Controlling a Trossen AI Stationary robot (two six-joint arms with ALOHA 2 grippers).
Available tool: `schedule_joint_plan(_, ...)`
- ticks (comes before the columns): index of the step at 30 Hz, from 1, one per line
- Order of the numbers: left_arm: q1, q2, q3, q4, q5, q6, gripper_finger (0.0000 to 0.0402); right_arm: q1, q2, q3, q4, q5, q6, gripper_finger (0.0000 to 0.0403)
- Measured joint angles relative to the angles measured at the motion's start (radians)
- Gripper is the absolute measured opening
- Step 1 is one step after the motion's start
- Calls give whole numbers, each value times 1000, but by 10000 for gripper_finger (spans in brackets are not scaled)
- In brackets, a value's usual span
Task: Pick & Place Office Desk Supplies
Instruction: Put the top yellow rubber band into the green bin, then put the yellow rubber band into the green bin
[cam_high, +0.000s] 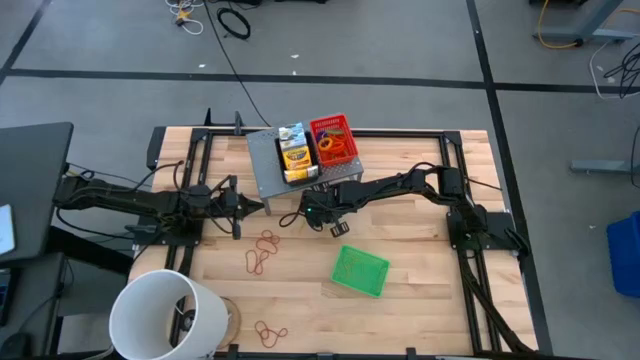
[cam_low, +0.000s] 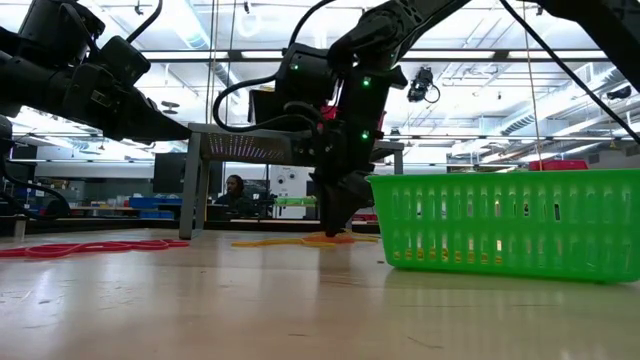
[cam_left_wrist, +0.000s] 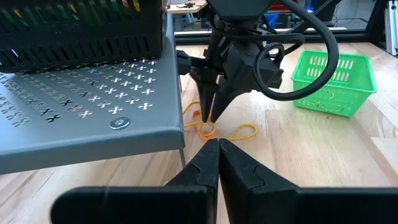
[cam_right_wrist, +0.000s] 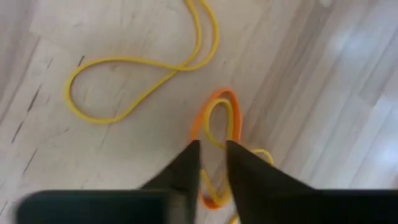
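Grey concrete floor with dark tape lines surrounds a pale wooden bench (cam_high: 420, 295) framed by black rails. From above, a grey perforated riser (cam_high: 268, 165) stands at the bench's far edge, carrying a yellow-green crayon box (cam_high: 293, 155) and a red mesh tray (cam_high: 333, 138) with small coloured rings (cam_high: 334, 146) inside. A green mesh tray (cam_high: 360, 270) sits nearer the front, tilted relative to the bench edge; whether anything lies in it cannot be told. A big white bucket (cam_high: 168, 315) lies at the front left corner. Loose rubber bands (cam_high: 264, 250) are scattered between the arms and near the front edge.

The right gripper (cam_high: 318, 215) points down at the bench just in front of the riser. Its wrist view shows the contact: the fingers (cam_right_wrist: 185, 165) are nearly together, pinched around an orange and yellow rubber band (cam_right_wrist: 221, 118) lying flat on the wood, with another yellow band (cam_right_wrist: 137, 74) beside it. The low view shows the same gripper tip down on the bands beside the green tray's wall.

The left gripper (cam_high: 240, 203) hangs beside the riser's left side; its wrist view shows its fingers (cam_left_wrist: 205, 165) pressed together, holding nothing.
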Motion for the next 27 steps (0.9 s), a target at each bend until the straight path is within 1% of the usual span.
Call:
schedule_joint_plan(2, 0, 0, 0, 0, 0, 0, 14, 3, 0, 0, -11, 4, 0, 23)
schedule_joint_plan(3, 0, 0, 0, 0, 0, 0, 14, 6, 0, 0, -19, 4, 0, 12)
schedule_joint_plan(8, 0, 0, 0, 0, 0, 0, 14, 50, 0, 0, -46, 11, 19, 4)
schedule_joint_plan(12, 0, 0, 0, 0, 0, 0, 14, 120, -8, 0, -69, 78, 29, 2)
schedule_joint_plan(17, 0, 0, 0, 0, 0, -2, 14, 181, -14, 12, -101, 138, 56, 2)
schedule_joint_plan(19, 0, 0, 0, 0, 4, -4, 14, 180, -15, 13, -98, 173, 71, 2)
schedule_joint_plan(21, 0, 0, 0, 0, 7, -4, 14, 169, -15, 13, -101, 184, 71, 6)
schedule_joint_plan(24, 0, 0, 0, 0, 7, -4, 14, 143, -15, 13, -85, 169, 67, 26)
schedule_joint_plan(27, 0, 0, 0, 0, 7, -4, 14, 111, -15, 13, -70, 165, 63, 61)
